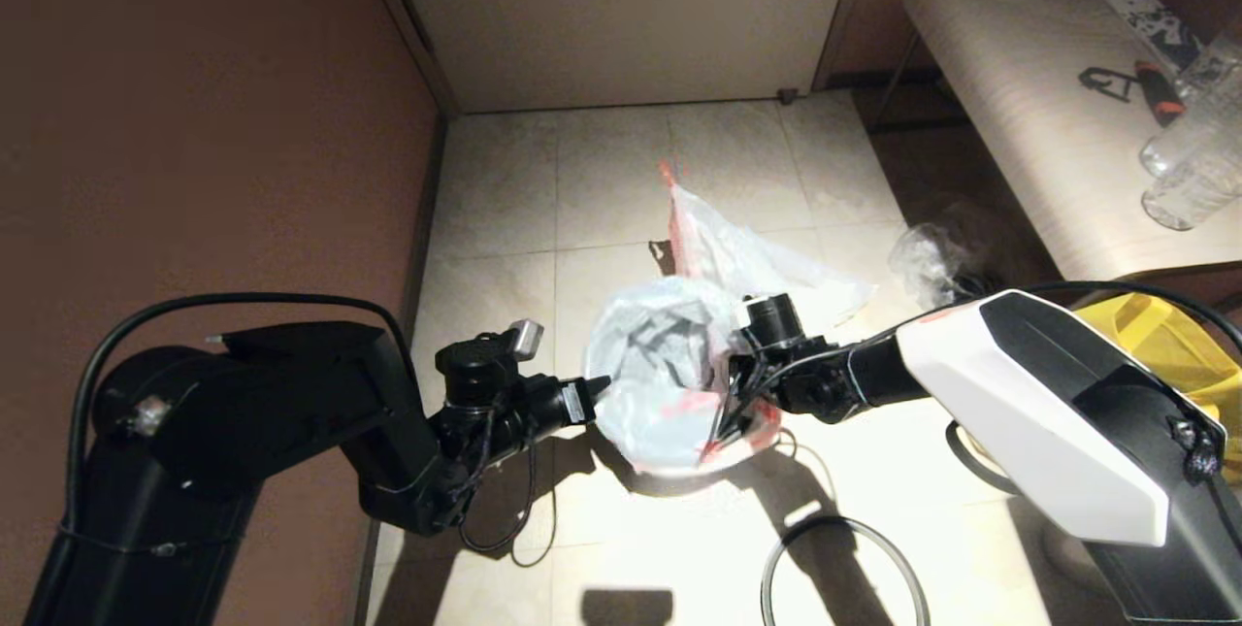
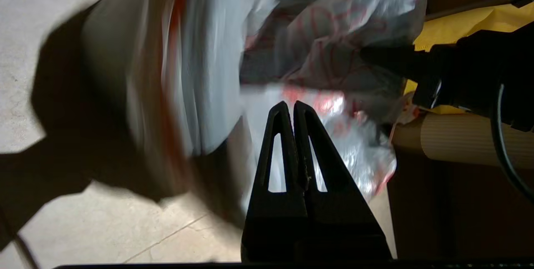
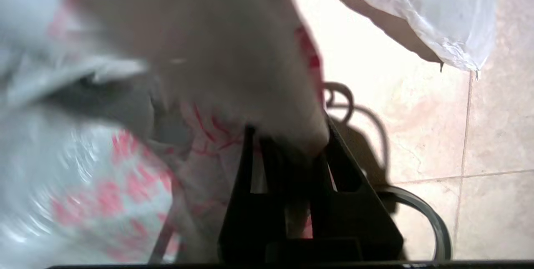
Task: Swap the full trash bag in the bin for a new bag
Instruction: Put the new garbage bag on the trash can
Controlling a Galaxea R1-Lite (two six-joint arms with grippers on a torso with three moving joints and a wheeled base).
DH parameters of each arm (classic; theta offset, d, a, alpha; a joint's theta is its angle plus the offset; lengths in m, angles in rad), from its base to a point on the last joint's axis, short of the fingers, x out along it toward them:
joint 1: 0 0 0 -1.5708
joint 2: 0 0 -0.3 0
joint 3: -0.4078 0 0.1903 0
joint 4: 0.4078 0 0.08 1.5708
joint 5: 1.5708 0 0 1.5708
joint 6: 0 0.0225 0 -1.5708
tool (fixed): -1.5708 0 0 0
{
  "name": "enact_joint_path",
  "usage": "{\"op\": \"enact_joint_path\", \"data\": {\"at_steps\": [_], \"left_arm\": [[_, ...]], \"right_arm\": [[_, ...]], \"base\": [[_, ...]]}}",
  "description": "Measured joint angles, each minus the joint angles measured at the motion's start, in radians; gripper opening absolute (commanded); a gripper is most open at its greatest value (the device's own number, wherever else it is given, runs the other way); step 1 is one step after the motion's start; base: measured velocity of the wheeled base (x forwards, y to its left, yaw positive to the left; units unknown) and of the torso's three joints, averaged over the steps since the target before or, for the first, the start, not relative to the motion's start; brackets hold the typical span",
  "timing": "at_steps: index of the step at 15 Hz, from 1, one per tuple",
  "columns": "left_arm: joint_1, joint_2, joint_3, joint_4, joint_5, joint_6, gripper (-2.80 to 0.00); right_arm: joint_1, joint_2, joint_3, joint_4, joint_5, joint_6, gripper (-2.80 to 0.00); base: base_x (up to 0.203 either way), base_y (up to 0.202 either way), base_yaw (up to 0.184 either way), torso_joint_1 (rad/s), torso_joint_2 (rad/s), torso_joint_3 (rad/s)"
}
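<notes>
the bin stands on the tiled floor between the two arms, almost wholly draped by the new bag, the milky white one with red characters, which is spread over its mouth and hangs down its walls. the left gripper is at the bag's left edge, its jaws closed with the tips pressed together; whether any plastic is caught between them i cannot tell. the right gripper is at the bag's right side, jaws gripping the new bag's edge against the bin wall, with plastic bunched between them. just behind the bin lies the full trash bag, see-through with an orange-pink handle strip sticking up, slumped on the floor. the thin grey hoop lies flat on the floor in front of the bin, apart from it. a yellow tote bag sits under the right arm, and bottles rest on the counter beyond.
</notes>
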Motion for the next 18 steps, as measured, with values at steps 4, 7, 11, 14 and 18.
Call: {"op": "enact_joint_path", "data": {"at_steps": [4, 7, 11, 14, 18], "left_arm": [[-0.002, 0.004, -0.001, -0.002, 0.002, 0.002, -2.8], [0.003, 0.006, -0.004, -0.002, 0.004, 0.003, -2.8], [0.003, 0.01, -0.007, 0.0, 0.004, 0.003, -2.8], [0.001, 0.013, -0.008, 0.0, 0.005, 0.003, -2.8], [0.002, 0.014, -0.01, -0.001, 0.005, 0.003, -2.8]], "right_arm": [[0.046, -0.077, 0.085, 0.124, -0.061, 0.059, -2.8], [0.078, -0.131, 0.219, 0.146, -0.072, 0.105, -2.8], [0.135, -0.191, 0.407, 0.159, -0.074, 0.2, -2.8], [0.151, -0.234, 0.443, 0.238, -0.025, 0.261, -2.8], [0.177, -0.283, 0.476, 0.279, 0.009, 0.288, -2.8]], "base": [[0.0, 0.0, 0.0, 0.0, 0.0, 0.0], [0.0, 0.0, 0.0, 0.0, 0.0, 0.0], [0.0, 0.0, 0.0, 0.0, 0.0, 0.0], [0.0, 0.0, 0.0, 0.0, 0.0, 0.0], [0.0, 0.0, 0.0, 0.0, 0.0, 0.0]]}}
